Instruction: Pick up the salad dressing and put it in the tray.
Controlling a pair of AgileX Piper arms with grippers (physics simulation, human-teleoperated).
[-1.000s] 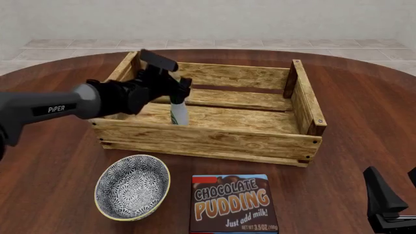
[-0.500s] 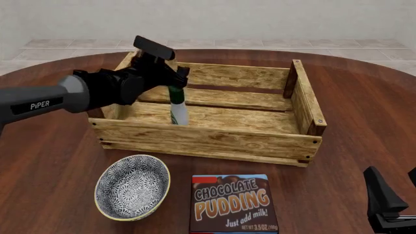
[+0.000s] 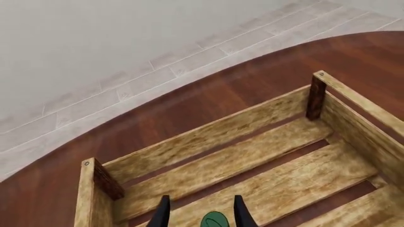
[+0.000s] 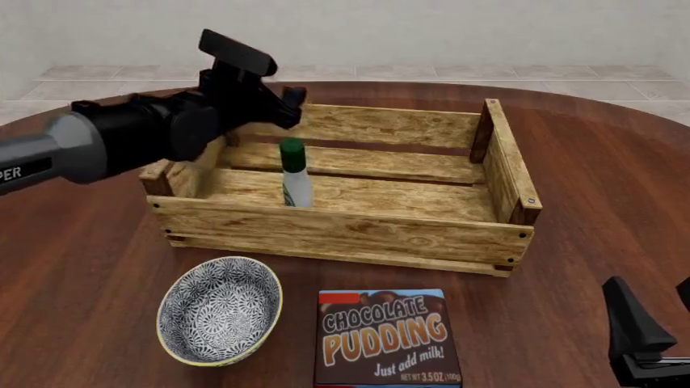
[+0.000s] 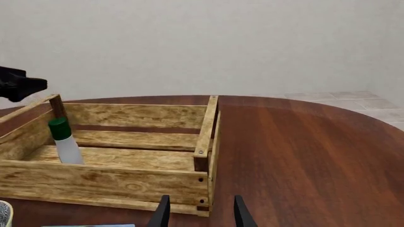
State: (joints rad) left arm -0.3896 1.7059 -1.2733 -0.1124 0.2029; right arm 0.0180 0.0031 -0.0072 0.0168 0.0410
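White green-capped salad dressing [image 4: 293, 177] stands upright inside the wooden tray [image 4: 356, 234].

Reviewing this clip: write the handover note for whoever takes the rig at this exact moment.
Left gripper: open, holding nothing, above the bottle and the crate's left end.
Right gripper: open, holding nothing, low at the table's near right.
Bottle: upright on the floor of the crate, left part, free of the fingers.
Done: the bottle is in the crate and released.
Left: probably only to pull the left arm clear.
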